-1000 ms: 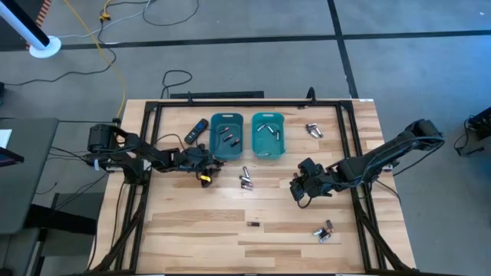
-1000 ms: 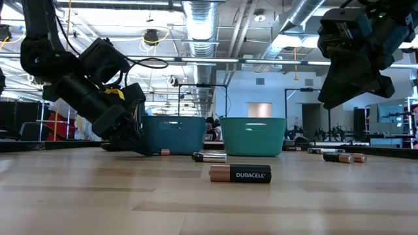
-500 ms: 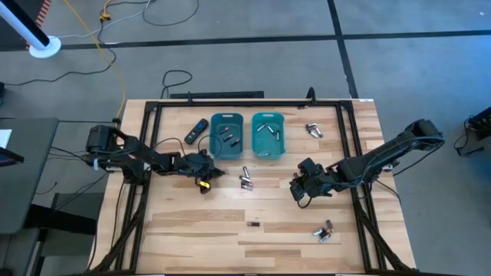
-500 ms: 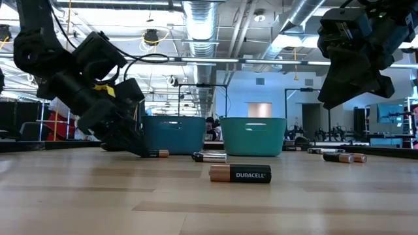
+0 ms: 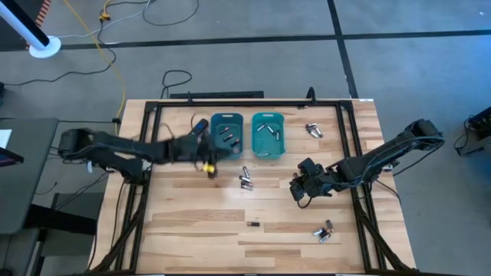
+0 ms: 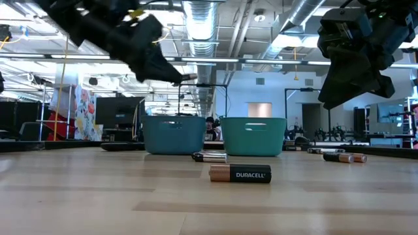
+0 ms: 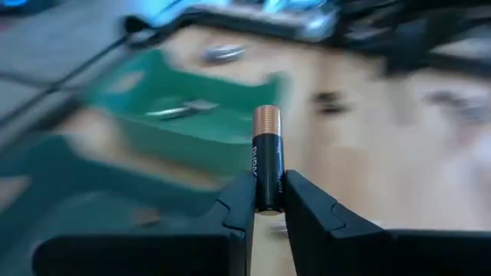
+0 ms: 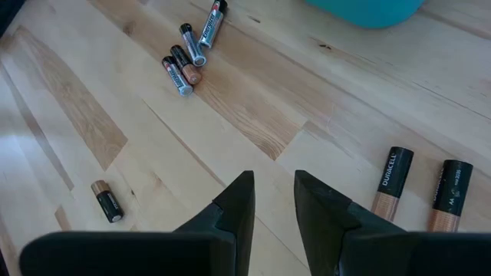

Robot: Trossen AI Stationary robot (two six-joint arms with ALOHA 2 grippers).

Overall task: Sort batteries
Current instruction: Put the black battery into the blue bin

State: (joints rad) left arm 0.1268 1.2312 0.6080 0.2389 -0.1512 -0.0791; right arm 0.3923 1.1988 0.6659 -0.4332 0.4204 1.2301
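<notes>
While the right gripper [image 8: 274,201] hangs slightly parted and empty, the left gripper [image 7: 268,201] pinches a copper-tipped battery [image 7: 267,157], which points to twelve o'clock from its fingertips.

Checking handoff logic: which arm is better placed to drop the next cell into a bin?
Left. The left gripper is shut on a copper-tipped battery, raised off the table near the teal bins. The right gripper holds nothing, hovering farther from them over bare wood.

A black battery [image 7: 268,157] with a copper end is showing between dark fingers [image 7: 239,201]; two teal bins [image 5: 228,136] are sitting on the pale striped wooden tabletop [image 5: 268,215].
</notes>
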